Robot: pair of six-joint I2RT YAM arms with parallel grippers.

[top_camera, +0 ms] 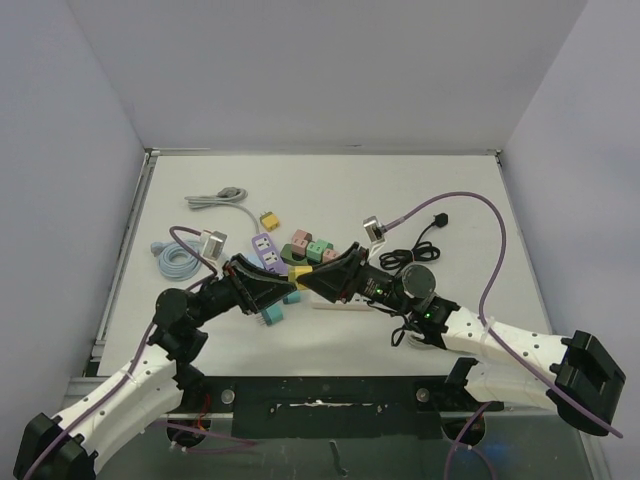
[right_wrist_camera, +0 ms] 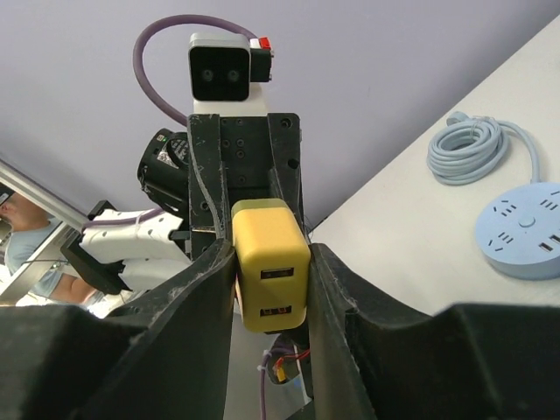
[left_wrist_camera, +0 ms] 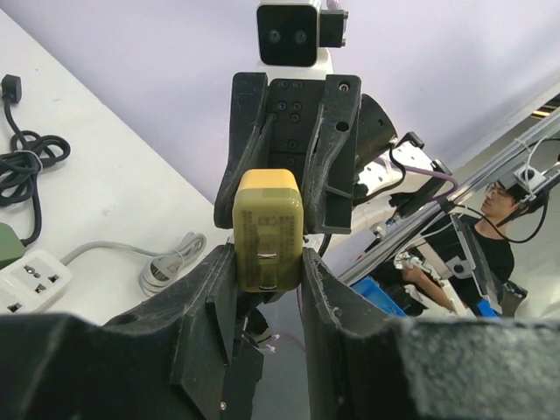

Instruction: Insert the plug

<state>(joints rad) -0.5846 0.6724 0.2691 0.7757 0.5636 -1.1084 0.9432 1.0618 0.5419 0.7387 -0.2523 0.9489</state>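
Nearest us, both arms reach in from the near edge and meet over the middle of the bench [top_camera: 450, 190]. The left fingers [left_wrist_camera: 219, 297] are opening around the yellow plug [left_wrist_camera: 267, 227]. The right fingers [right_wrist_camera: 210, 297] are closed on the same block from the opposite end, so it sits between the 2, apparently raised off the surface. We judge it a light, rigid plastic block whose smooth sides could slip or twist. The flat sides are the place to hold it, which leaves the pin face free. The opposite face shows 2 USB slots. We can read no brand or lettering on it. Just beyond lies a purple strip [top_camera: 265, 247], with a blue round socket hub [right_wrist_camera: 525, 223] to the left and a grey cable [top_camera: 220, 198] farthest.
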